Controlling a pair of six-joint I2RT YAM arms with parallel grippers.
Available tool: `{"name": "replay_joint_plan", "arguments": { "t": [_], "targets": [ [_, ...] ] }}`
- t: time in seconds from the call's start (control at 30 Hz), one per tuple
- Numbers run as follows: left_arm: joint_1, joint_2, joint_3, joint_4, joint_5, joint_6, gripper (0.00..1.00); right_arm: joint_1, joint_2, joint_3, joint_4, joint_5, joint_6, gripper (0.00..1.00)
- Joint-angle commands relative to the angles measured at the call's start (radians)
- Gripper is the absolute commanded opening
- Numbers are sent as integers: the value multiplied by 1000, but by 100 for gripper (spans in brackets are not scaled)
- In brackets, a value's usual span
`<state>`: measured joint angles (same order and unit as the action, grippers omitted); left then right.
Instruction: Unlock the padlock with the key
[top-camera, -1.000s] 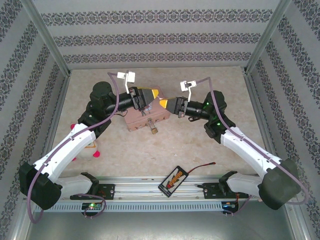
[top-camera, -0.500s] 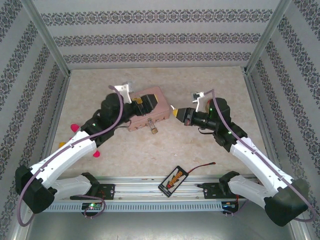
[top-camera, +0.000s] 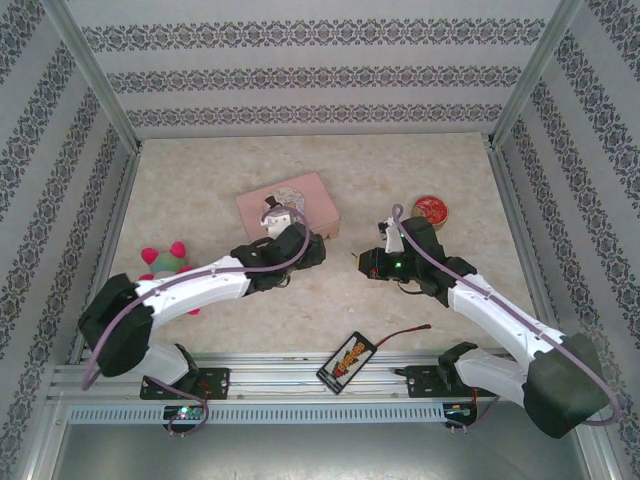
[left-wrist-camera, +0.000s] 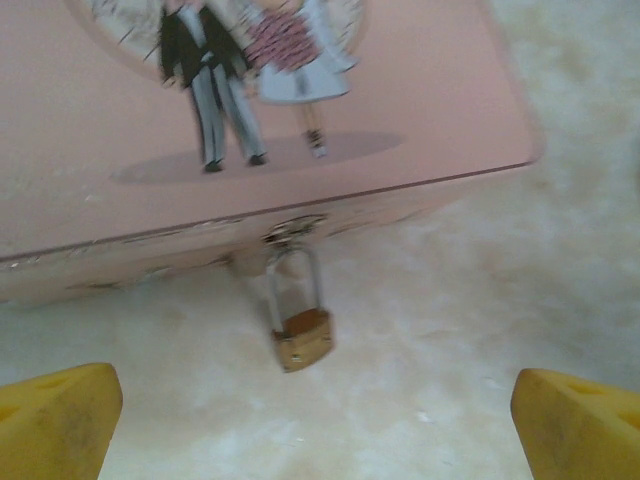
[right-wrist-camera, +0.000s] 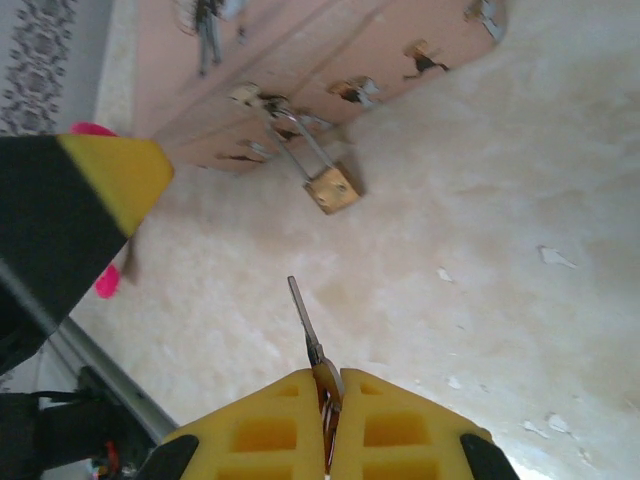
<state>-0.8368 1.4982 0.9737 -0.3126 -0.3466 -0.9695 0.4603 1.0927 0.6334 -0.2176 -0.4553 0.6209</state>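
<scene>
One risk: slim grey metal key (right-wrist-camera: 303, 320), pinched by the right claw (right-wrist-camera: 332, 410), could skid off the small brass padlock (right-wrist-camera: 333, 188), unsteadied by the spread left claw (left-wrist-camera: 320, 415).

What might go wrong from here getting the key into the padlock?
The slim grey metal key, pinched only at its end by the right tool, may twist on contact. The small brass padlock hangs unheld from the pink rectangular tin, the left tool open, so it may shift away.
</scene>
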Motion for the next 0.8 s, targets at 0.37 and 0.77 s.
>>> {"name": "replay_joint_plan", "arguments": {
  "t": [0.37,0.77],
  "targets": [
    [-8,238,134,-111,-122,-143,88,-86,58,-52,54,-8,-65,0],
    [-18,384,217,-129,-129,-170,79,-112,111,-40,68,-22,-104,0]
  ]
}}
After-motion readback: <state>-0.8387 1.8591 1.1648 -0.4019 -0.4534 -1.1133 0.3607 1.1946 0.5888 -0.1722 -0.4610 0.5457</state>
